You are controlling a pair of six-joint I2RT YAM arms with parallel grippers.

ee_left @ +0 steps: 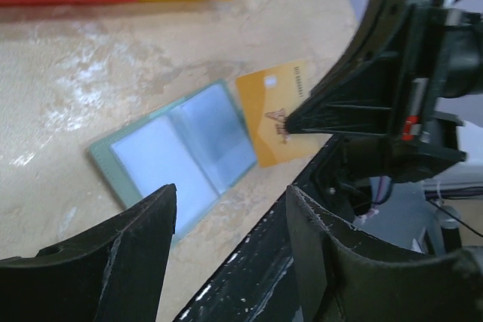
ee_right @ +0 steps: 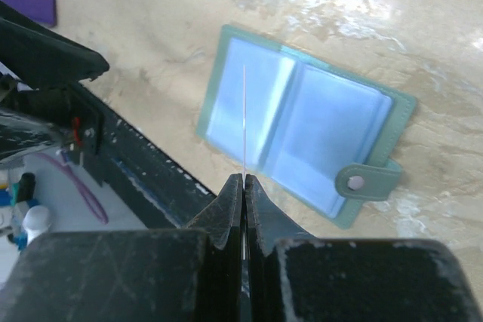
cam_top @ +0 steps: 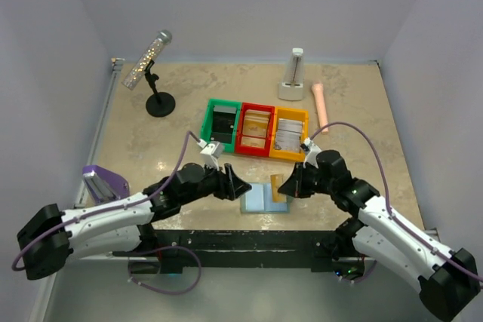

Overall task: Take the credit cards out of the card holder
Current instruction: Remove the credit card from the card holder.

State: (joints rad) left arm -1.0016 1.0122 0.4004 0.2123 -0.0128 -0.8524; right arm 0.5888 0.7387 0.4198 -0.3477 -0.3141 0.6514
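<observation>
Now right gripper [ee_right: 244, 180] pinches credit card [ee_left: 260, 96], seemingly above card holder [ee_right: 324, 126]; left gripper [ee_left: 230, 205] spread.

The top external camera looks steeply down from above and behind the arms, far enough off to take in the whole beige marbled table [cam_top: 143, 148]. The left wrist camera sits close and looks past its black left claw [ee_left: 232, 197] towards the right claw [ee_left: 290, 122]. The right wrist camera looks down its claw and sees the thin orange plastic credit card [ee_right: 244, 118] edge-on. All three views share the open grey-green bifold card holder [cam_top: 260, 200] with pale blue panels.
</observation>
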